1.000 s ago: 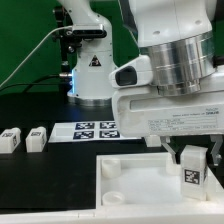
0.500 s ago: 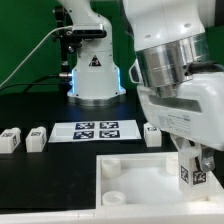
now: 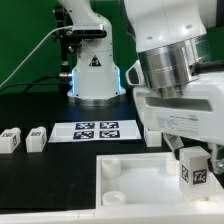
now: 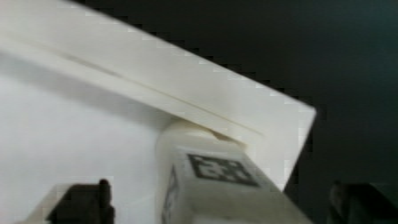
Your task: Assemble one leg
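A leg (image 3: 192,168), a small white block with a square tag, stands upright at the corner of the white tabletop (image 3: 140,185) on the exterior view's right. It also shows in the wrist view (image 4: 222,170) against the tabletop's edge (image 4: 107,110). My gripper (image 3: 197,152) hangs just over this leg. In the wrist view my gripper (image 4: 222,205) is open, with its dark fingers (image 4: 82,203) well apart on either side of the leg and a gap on each side. Three more legs lie on the black table: two (image 3: 10,139) (image 3: 37,138) on the left and one (image 3: 152,135) by the marker board.
The marker board (image 3: 95,130) lies flat on the black table behind the tabletop. The robot base (image 3: 95,70) stands at the back. The tabletop has round corner sockets (image 3: 110,167) on its left side.
The hand has turned about in place over the leg and come down slightly. The tagged leg stays at the tabletop's corner, almost where it was.
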Robot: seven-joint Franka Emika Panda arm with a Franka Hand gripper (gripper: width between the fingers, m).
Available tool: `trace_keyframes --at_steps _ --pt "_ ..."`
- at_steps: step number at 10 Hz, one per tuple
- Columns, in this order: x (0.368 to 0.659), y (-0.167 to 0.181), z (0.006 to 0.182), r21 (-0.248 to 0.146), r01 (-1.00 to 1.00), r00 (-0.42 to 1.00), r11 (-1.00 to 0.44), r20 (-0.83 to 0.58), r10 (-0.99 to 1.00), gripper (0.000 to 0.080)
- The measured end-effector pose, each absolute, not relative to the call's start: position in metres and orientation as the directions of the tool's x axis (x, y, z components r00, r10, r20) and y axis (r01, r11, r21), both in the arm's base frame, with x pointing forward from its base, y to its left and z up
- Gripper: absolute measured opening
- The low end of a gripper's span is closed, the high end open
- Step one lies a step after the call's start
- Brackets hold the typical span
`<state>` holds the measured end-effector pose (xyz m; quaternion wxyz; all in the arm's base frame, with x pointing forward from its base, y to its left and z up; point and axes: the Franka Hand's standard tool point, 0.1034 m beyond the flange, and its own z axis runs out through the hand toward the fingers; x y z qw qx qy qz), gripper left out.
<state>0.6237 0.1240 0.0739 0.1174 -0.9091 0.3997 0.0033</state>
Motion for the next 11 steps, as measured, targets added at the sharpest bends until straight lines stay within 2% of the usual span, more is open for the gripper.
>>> trace_keyframes --at_steps 2,5,6,7,8,9,11 --pt "0.622 0.12 0.073 -0.212 -0.528 0.847 -0.822 -0.061 -0.528 0.0642" --pt "0.622 0.119 0.073 -0.215 -0.284 0.957 -0.934 -0.002 -0.291 0.0649" --pt "0.622 0.118 0.073 -0.204 -0.172 0.983 -0.964 0.022 -0.18 0.0649" --pt "0.625 0.12 0.079 -0.157 -0.013 0.999 -0.988 0.037 -0.019 0.0649" --pt "0.631 0.12 0.083 -0.126 0.13 0.99 -0.983 0.07 0.122 0.0649" --pt "0.63 0.117 0.082 -0.124 0.163 0.985 -0.979 0.074 0.154 0.0649" --pt "0.63 0.118 0.082 -0.132 0.06 0.997 -0.989 0.06 0.052 0.0397"
